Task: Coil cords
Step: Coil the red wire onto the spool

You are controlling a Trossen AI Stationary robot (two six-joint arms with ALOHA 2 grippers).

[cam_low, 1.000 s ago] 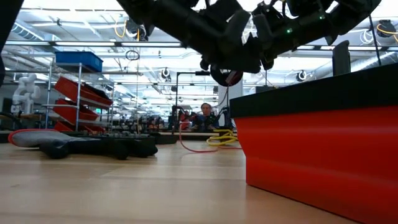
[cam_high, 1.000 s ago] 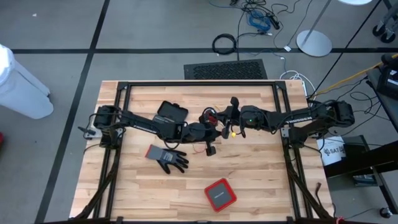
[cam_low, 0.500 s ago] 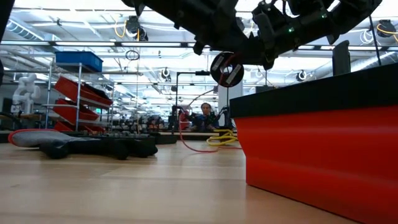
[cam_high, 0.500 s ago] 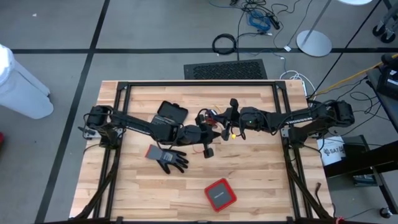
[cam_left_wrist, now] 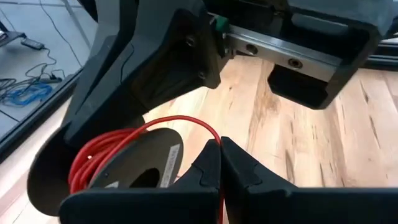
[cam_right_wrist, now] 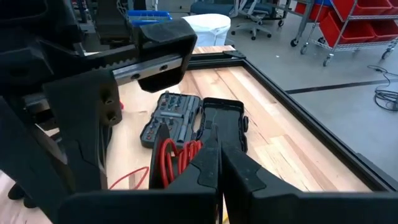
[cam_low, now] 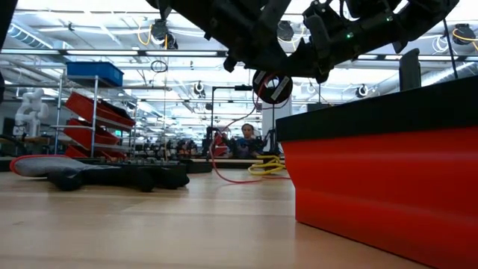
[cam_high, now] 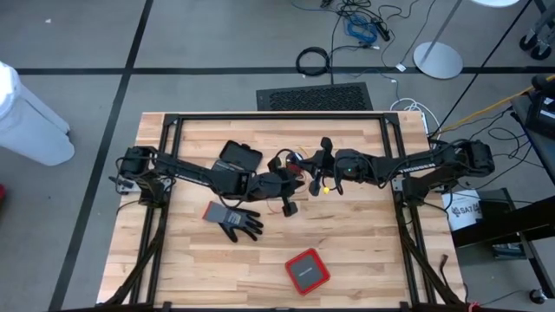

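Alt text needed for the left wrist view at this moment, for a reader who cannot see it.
The left gripper is shut on a red wire that winds around a dark spool, above a wooden table. The other arm's dark body looms close behind.

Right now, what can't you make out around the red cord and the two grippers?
- Red cord: high view too small, arms cover it.
- Black spool carrying it: far side hidden by the left gripper in the left wrist view.
- Yellow cord: low view shows a heap; ends hidden.
- Right gripper: whether it pinches the cord is hidden by its own fingers.
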